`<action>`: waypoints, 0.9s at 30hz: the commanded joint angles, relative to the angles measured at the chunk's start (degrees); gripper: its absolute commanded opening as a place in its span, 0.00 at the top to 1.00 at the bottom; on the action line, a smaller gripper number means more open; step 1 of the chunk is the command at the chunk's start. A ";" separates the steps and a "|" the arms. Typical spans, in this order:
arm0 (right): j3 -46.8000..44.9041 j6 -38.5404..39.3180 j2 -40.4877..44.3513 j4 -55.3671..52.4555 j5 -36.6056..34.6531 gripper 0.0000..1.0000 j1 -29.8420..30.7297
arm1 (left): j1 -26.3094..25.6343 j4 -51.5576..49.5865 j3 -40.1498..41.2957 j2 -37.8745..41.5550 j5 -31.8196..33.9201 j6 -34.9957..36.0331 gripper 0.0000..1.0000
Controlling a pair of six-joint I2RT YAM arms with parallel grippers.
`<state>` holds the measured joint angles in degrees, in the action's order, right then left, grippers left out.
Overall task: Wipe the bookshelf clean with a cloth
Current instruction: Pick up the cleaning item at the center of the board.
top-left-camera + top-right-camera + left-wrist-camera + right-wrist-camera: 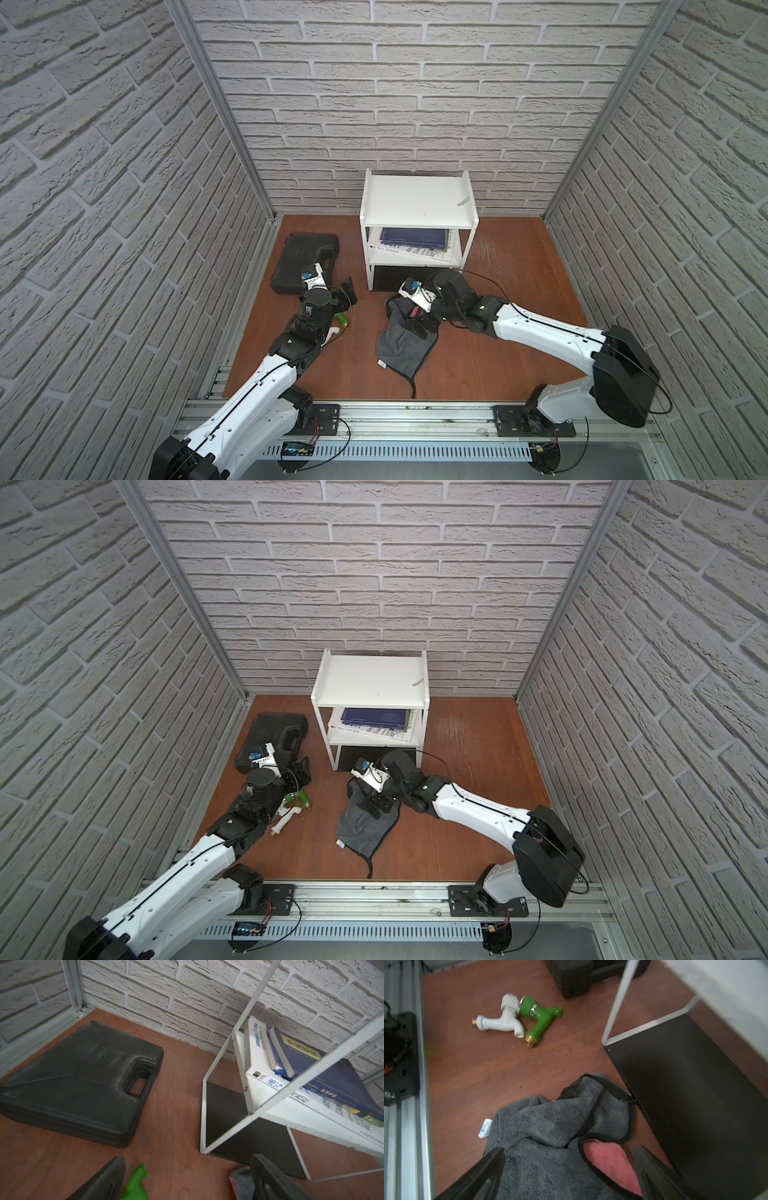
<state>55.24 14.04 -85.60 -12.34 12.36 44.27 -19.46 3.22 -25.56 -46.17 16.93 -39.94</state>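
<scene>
The white bookshelf (417,199) (372,679) stands against the back wall, with its black base panel (685,1084) (239,1126) on the floor. The dark grey cloth (401,345) (361,825) (550,1126) lies crumpled on the floor in front of the shelf, one edge touching the base panel and its pink patch showing. My right gripper (419,326) (378,806) (569,1154) hangs open well above the cloth, both fingers over it, gripping nothing. My left gripper (349,291) (301,771) (189,1158) is open and empty, left of the shelf. A corner of the cloth (242,1180) shows beside one of its fingers.
A flat black case (305,262) (272,739) (79,1080) lies at the back left. A green tap (303,798) (539,1016) and a white tap (286,818) (502,1022) lie under the left arm. Books (413,243) fill the lower board. A small scrap (462,202) rests on the top board.
</scene>
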 commanded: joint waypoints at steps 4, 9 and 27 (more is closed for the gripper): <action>8.99 12.55 -13.19 -16.25 -4.74 0.00 4.41 | 1.08 0.12 0.35 1.30 -4.12 -3.09 0.02; 11.21 9.96 -19.48 -13.41 -6.55 0.02 5.75 | 1.62 1.00 0.93 3.24 -5.57 -1.07 0.02; 11.23 44.14 -15.98 34.90 -19.01 0.97 7.62 | 10.57 -9.37 -4.82 7.94 -3.53 -2.49 0.02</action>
<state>64.20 47.46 -97.56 13.65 -3.79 51.51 -10.09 -3.77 -29.04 -40.45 12.05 -42.02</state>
